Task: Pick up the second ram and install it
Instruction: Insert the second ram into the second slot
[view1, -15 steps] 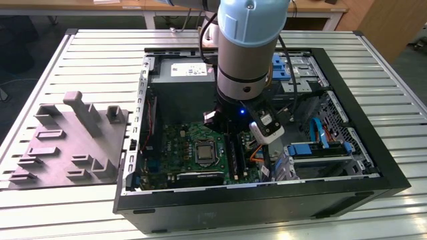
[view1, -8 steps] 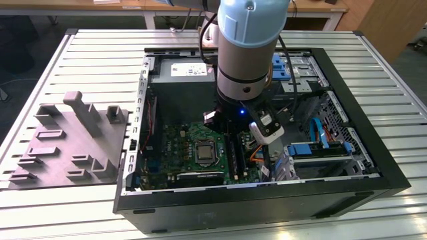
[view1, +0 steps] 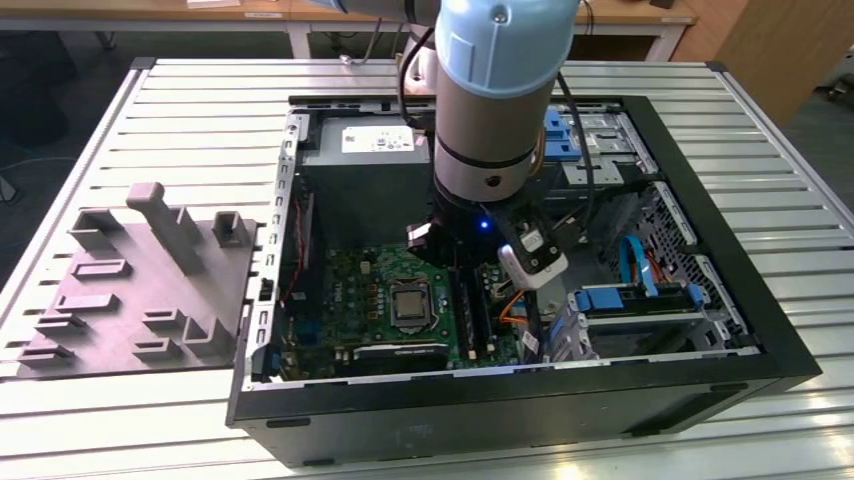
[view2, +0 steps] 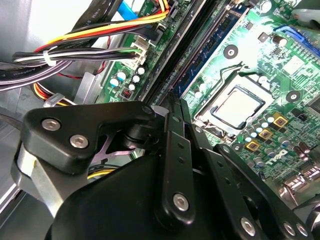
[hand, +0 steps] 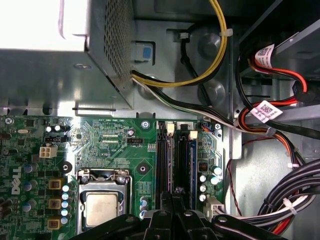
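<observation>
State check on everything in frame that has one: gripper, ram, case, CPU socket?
Gripper: fingers together, low over the memory slots; can't tell if anything is pinched between them.
Ram stick: standing in a slot beside the CPU socket, apart from the gripper.
CPU socket: retention frame down, chip bare, no cooler on it.
PC case: lying flat, side panel off.

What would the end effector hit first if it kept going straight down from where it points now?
Most likely the long black plastic memory slots on the green motherboard, with a dark blue memory stick seated alongside. The end effector sits right over them; depth is unclear, so it may already touch.
</observation>
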